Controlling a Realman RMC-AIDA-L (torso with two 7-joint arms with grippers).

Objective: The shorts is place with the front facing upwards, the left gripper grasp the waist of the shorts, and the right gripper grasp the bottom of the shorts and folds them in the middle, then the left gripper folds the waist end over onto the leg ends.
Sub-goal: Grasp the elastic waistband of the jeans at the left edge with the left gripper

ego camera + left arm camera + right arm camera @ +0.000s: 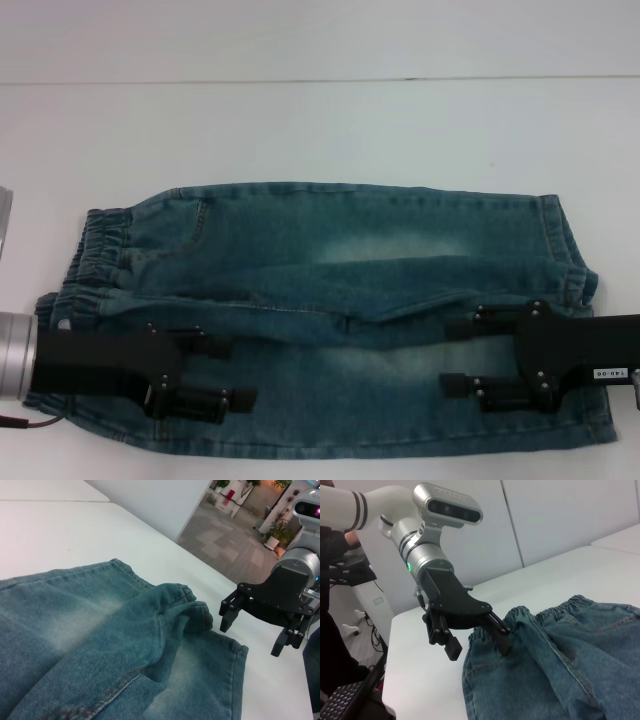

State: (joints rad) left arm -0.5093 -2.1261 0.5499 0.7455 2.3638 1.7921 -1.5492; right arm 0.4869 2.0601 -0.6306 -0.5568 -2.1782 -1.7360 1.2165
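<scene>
Blue denim shorts (330, 230) lie across the white table, with the elastic waist (100, 250) at the left and the leg hems (570, 250) at the right. A bunched ridge of cloth runs along their middle. My left gripper (228, 375) is open over the near half by the waist; the right wrist view shows this left gripper (477, 645) with one finger at the waist's edge. My right gripper (452, 356) is open over the near leg. In the left wrist view the right gripper (252, 630) hangs just beyond the hem of the shorts (75, 620), holding nothing.
A grey object (5, 220) pokes in at the table's left edge. Bare white table (320, 130) stretches behind the shorts to its far edge. Beyond the table's left end stand a dark stand and cables (350, 575).
</scene>
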